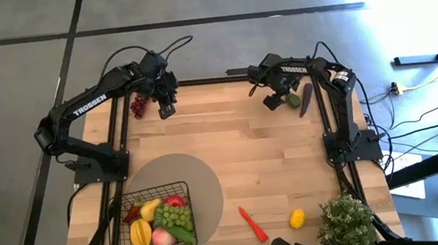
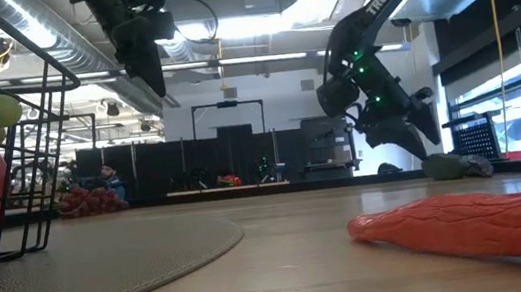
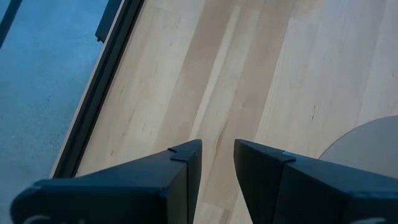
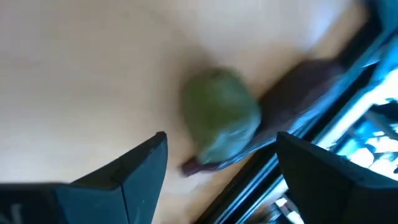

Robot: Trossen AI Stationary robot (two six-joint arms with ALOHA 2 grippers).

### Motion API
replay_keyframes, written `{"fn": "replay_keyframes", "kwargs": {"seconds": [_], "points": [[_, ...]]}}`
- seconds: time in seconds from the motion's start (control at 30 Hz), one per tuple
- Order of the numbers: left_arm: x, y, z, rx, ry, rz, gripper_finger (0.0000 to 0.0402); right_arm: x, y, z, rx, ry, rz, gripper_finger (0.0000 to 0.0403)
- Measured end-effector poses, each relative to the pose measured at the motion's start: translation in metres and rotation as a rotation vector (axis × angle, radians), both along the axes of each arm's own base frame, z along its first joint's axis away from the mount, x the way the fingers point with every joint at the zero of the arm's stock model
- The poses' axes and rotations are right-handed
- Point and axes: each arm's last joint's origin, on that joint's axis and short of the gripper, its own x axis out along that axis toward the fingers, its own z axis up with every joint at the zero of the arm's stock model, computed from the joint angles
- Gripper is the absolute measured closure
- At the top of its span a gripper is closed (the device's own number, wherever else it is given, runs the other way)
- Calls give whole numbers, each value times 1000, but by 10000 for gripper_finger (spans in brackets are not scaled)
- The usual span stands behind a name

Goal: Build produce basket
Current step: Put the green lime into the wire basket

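On the left, near the front edge of the worktop [image 1: 230, 150], the basket [image 1: 124, 230] sits partly on a round tan mat [image 1: 201, 181] and holds produce: green grapes [image 1: 176, 217], a red apple [image 1: 176, 200], yellow fruits [image 1: 141, 233] and a pink peach [image 1: 163, 238]. Purple grapes [image 1: 138, 106] lie at the back left corner. Just beside them the left tool [image 1: 167, 109] hangs above the wood, its fingers [image 3: 186, 165] close together with a narrow gap. An orange-red carrot [image 1: 253, 224] and a lemon [image 1: 297, 218] lie near the front edge. At the back right corner the right tool [image 1: 271, 101] hovers with fingers [image 4: 140, 165] wide apart over a green fruit [image 4: 221, 121] touching an eggplant [image 1: 306, 99]. A potted plant [image 1: 348, 221] stands at the front right corner.
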Motion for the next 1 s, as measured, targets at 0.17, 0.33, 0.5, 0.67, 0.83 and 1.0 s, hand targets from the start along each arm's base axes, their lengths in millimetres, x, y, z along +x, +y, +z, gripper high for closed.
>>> {"fn": "replay_keyframes", "kwargs": {"seconds": [0.17,0.33,0.5,0.67,0.83,1.0], "points": [[0,0,0,0,0,0,318,3,8,1,45,-9,-21,115],[0,0,0,0,0,0,318,5,6,-2,-6,-25,-37,115],[0,0,0,0,0,0,318,0,6,-13,-21,-7,-4,115],[0,0,0,0,0,0,318,-4,8,-19,-64,48,22,115],[0,0,0,0,0,0,318,-7,5,-22,-69,54,41,116],[0,0,0,0,0,0,318,-9,8,-28,-26,41,48,125]]}}
